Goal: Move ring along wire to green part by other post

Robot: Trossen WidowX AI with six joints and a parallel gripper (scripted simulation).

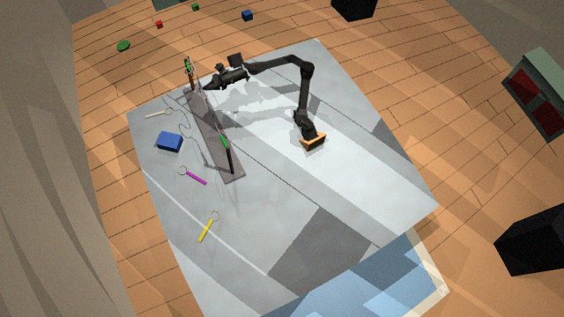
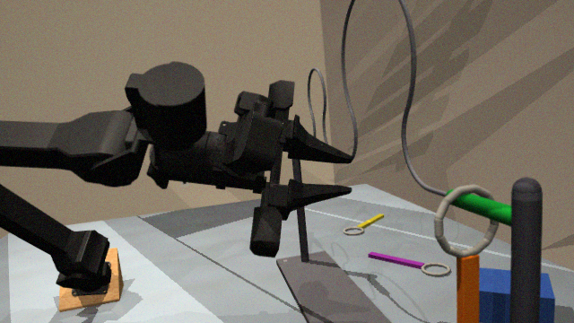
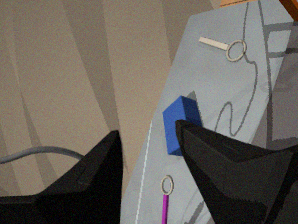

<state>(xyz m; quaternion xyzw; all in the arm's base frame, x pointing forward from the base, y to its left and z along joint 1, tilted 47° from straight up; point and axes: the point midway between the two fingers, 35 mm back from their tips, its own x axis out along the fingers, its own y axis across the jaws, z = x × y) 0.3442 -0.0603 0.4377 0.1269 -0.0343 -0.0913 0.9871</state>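
Observation:
The ring [image 2: 439, 220] [image 1: 191, 83] hangs around the green part [image 2: 498, 211] beside the near post [image 2: 526, 256], with its orange handle [image 2: 467, 292] pointing down. The grey wire [image 2: 413, 67] [image 3: 47, 149] rises in tall loops from there. The other green part [image 1: 224, 141] is by the far post [image 1: 230, 161] [image 2: 302, 229]. My gripper [image 1: 204, 88] [image 2: 351, 175] [image 3: 148, 132] is partly open with nothing between its fingers, short of the ring and handle. In the exterior view its upper fingertip overlaps a low bend of the wire; whether they touch I cannot tell.
The posts stand on a long base plate [image 1: 233, 176] [image 2: 293, 274]. Beyond it lie a blue block [image 1: 169, 141] [image 2: 516, 280] [image 3: 172, 130], a magenta-handled ring [image 1: 196, 178] [image 2: 395, 260], a yellow-handled ring [image 1: 205, 231] [image 2: 371, 221] and a cream-handled ring [image 1: 155, 114] [image 3: 214, 43].

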